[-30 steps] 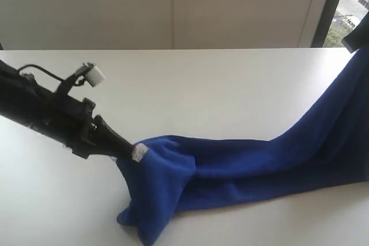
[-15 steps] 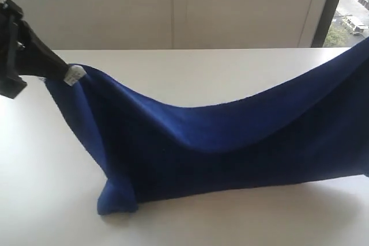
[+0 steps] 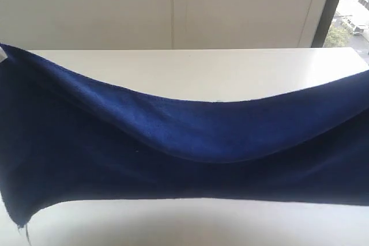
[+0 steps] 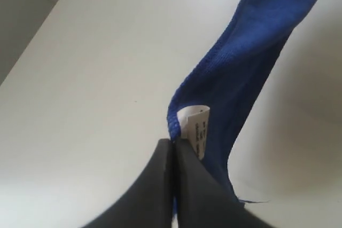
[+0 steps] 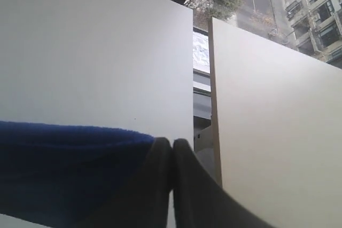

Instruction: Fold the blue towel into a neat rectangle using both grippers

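Both clenched: left tool (image 4: pixel 173 142), right tool (image 5: pixel 172 142) pinch blue towel (image 3: pixel 184 142), sagging between.

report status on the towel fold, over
Left gripper shut on blue towel corner by white tag. Right gripper shut on the far end. Towel held up, stretched between them, top edge sagging, unfolded. Nothing seen in the way.

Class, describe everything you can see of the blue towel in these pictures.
The blue towel is a long, deep-blue plush cloth, hanging stretched sideways over the white table, its top edge sagging in the middle. The left tool is shut on one end beside a small white printed tag; the right tool is shut on the other end. Whether its lower edge touches the table cannot be told.
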